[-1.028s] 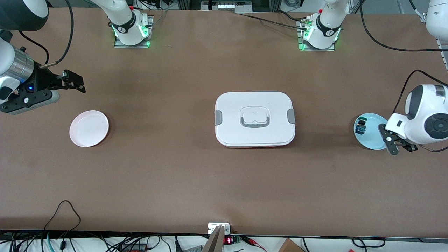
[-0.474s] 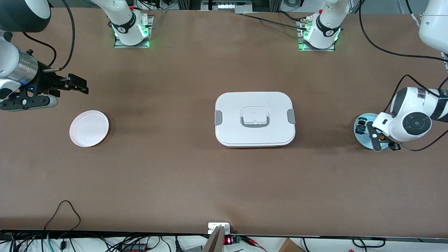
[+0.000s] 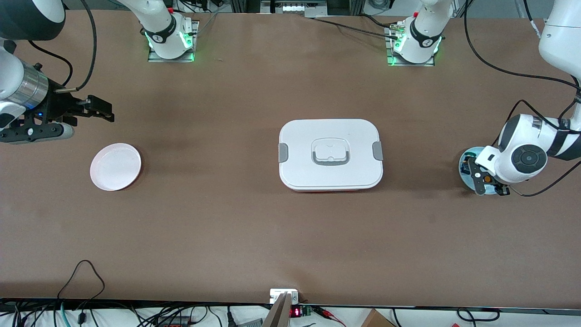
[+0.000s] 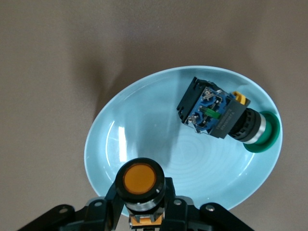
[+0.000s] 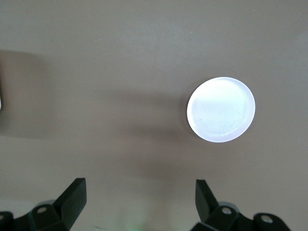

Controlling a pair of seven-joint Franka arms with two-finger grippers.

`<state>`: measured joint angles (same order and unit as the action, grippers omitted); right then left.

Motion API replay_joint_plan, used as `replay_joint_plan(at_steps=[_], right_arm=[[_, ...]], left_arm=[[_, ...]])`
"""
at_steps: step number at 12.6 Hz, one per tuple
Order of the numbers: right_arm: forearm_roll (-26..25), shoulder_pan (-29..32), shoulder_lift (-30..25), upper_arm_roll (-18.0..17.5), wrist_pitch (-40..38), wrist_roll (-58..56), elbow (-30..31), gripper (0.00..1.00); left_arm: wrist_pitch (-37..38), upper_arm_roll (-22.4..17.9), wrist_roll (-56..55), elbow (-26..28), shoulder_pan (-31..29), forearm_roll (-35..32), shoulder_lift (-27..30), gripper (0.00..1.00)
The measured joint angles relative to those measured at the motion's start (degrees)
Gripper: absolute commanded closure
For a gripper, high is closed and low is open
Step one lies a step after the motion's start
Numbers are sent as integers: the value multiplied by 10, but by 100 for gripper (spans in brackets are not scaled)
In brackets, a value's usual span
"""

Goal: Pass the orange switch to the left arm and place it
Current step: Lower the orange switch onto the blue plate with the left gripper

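Front view: the left gripper [image 3: 486, 184] sits over the light-blue plate [image 3: 467, 181] at the left arm's end of the table, with the orange switch [image 3: 487, 179] showing as an orange dot between its 2 fingers; the white box [image 3: 330, 154] lies at the table's middle, squarely between this plate and the pink plate [image 3: 115, 166] at the right arm's end. The right gripper [image 3: 102, 110] waits over bare table beside the pink plate, on the side toward the robots' bases. The left arm is thus by far the nearer to the switch, and a straight line toward the right arm crosses the box, but the switch is being lowered to the light-blue plate and need not pass the box. Left wrist view: the left gripper [image 4: 143, 204] is clamped on the body of the orange switch [image 4: 139, 179], whose orange cap faces the camera, so its long axis runs roughly along the line of sight; whether it yet rests on the light-blue plate [image 4: 115, 139] cannot be told. A second switch with a green cap [image 4: 226, 118] lies on its side on the same plate, apart from the fingers. Right wrist view: the right gripper [image 5: 139, 202] stands spread wide and empty, with the pink plate [image 5: 221, 109] on the table below.
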<state>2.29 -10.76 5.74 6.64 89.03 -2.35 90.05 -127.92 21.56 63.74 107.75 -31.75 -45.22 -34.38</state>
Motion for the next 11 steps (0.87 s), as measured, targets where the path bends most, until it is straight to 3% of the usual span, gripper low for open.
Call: replay_joint_plan(at_steps=[4,5,6,11], right_arm=[[-4,0,0,-1,1,0,-9,0],[-4,0,0,-1,1,0,-10,0],[-5,0,0,-1,1,0,-10,0],[-5,0,0,-1,0,0,-10,0]], left_arm=[[-11,-2,-21,0,-12,-31,-13,67],[-13,-2,-24,0,-13,-31,-17,50],[-15,-2,-25,0,-13,-31,-20,2],[-16,-1,-25,-2,-15,-32,-21,0]])
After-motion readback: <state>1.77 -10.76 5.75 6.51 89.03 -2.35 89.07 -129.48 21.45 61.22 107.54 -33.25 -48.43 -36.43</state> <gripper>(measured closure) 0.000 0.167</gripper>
